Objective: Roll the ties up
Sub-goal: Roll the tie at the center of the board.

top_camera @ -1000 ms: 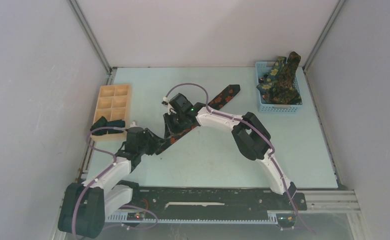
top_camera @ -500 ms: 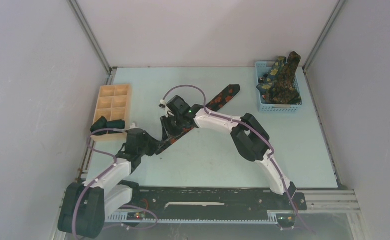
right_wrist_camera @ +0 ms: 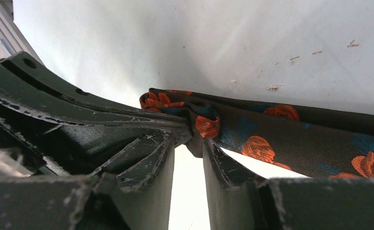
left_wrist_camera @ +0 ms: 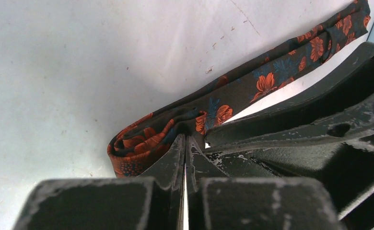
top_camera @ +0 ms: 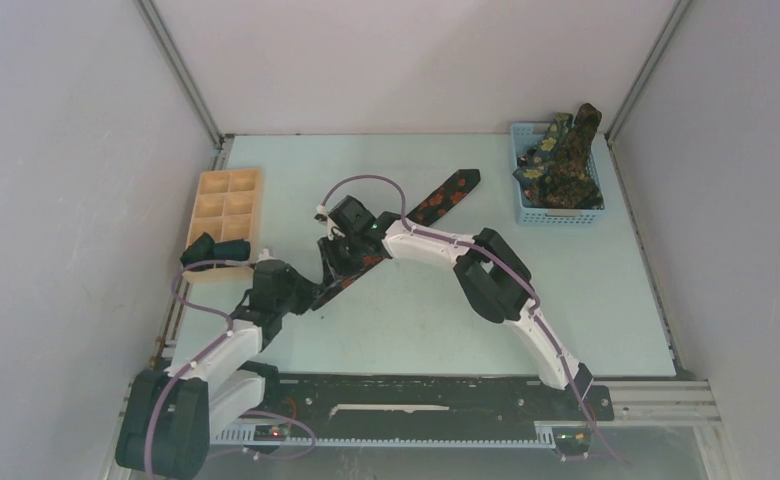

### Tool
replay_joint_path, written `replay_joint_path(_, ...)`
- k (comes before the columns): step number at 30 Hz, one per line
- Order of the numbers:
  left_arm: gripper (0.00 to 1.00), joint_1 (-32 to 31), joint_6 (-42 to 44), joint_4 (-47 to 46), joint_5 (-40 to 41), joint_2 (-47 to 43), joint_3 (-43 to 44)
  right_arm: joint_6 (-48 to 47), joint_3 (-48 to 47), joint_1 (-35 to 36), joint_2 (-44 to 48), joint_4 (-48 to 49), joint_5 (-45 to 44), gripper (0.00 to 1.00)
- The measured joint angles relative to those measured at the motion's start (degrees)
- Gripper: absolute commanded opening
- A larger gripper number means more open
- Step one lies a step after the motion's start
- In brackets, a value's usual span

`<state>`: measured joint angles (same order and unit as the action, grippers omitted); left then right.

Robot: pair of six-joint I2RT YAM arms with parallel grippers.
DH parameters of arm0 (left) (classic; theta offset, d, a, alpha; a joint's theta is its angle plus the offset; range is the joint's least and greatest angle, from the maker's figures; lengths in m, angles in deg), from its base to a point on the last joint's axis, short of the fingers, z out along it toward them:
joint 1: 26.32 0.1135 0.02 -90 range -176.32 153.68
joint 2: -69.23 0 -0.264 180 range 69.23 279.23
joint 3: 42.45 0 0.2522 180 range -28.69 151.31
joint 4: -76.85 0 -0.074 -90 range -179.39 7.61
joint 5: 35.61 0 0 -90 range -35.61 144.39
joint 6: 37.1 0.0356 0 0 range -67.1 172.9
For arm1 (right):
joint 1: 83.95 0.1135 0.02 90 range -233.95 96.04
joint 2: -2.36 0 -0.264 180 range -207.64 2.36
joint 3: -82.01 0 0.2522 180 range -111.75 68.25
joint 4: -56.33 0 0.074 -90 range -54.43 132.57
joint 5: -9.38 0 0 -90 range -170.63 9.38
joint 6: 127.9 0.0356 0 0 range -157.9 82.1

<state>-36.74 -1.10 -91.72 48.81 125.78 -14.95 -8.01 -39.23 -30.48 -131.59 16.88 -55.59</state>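
Top external view: black tie (top_camera: 446, 195) lies diagonally across mid-tabletop (top_camera: 606, 300); its near end is folded
Left pincer (left_wrist_camera: 186, 136): clenched on the folded end; arm low, reaching inward
Right pincer (right_wrist_camera: 198, 136): fingers apart at the same fold; I cannot tell if it grips; arm arched leftward
Handling: likely soft, light, slippery; pinch the fold's edge

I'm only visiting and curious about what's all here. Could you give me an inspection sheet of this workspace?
Surface: pale blue table, faint specks.
Job's things: black floral tie laid diagonally, near end bunched; green ties in blue basket; dark green roll at wooden tray.
Clutter: nothing seen.
Grippers: left gripper shut on the black floral tie; right gripper jaws apart at its fold, grip unclear.
Cables: purple cables loop over both arms.
Surroundings: grey walls.
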Motion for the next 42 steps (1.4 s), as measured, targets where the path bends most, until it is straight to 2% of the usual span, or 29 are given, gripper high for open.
replay_joint_path(11,0.01,0.0,-0.1,-0.1,0.1,-0.4,-0.7,-0.4,-1.2,0.1,-1.3,-1.6,-1.3,0.31)
replay_joint_path(13,0.08,0.0,-0.1,0.0,0.1,-0.6,-0.7,-0.5,-1.9,0.1,-1.8,-2.0,-1.6,0.29)
replay_joint_path(20,0.42,0.0,-0.1,3.6,0.9,-5.2,-0.7,-1.0,-2.9,0.2,-3.1,-2.6,-2.7,0.2)
replay_joint_path(25,0.56,0.0,0.1,9.2,2.4,-10.6,0.5,-1.0,-3.5,0.2,-3.8,-2.6,-2.5,0.17)
replay_joint_path(35,0.61,0.0,0.6,22.2,7.5,-20.1,2.1,-1.0,-3.6,0.2,-3.9,-2.5,-2.4,0.14)
replay_joint_path(42,0.6,0.0,-0.9,22.7,8.5,-22.0,-2.0,-1.0,-3.6,0.2,-3.9,-2.5,-2.3,0.13)
